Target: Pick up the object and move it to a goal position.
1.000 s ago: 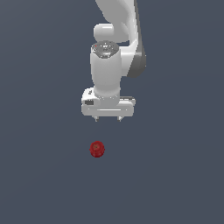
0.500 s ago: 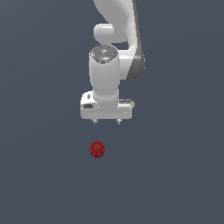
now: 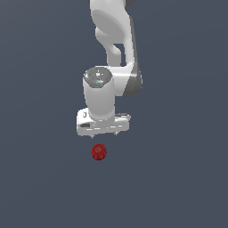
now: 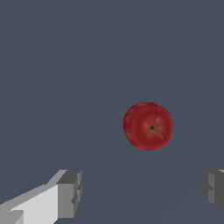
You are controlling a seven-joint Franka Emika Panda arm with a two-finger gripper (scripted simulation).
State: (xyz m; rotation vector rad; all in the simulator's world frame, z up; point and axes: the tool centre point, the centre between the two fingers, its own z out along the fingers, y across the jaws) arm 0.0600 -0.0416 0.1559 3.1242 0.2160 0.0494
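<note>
In the exterior view your claw [image 3: 103, 132] has come down closer over the red object [image 3: 99, 152] on the tabletop [image 3: 40, 178], and the wrist view shows its fingers [image 4: 69, 193] spread wide, empty, the object [image 4: 148, 126] lying untouched ahead.

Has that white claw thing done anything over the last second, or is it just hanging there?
The gripper has dropped lower and slid toward the exterior view's left, closing in on the red ball. Nothing has been grabbed; its fingers are spread apart. The ball hasn't moved.
</note>
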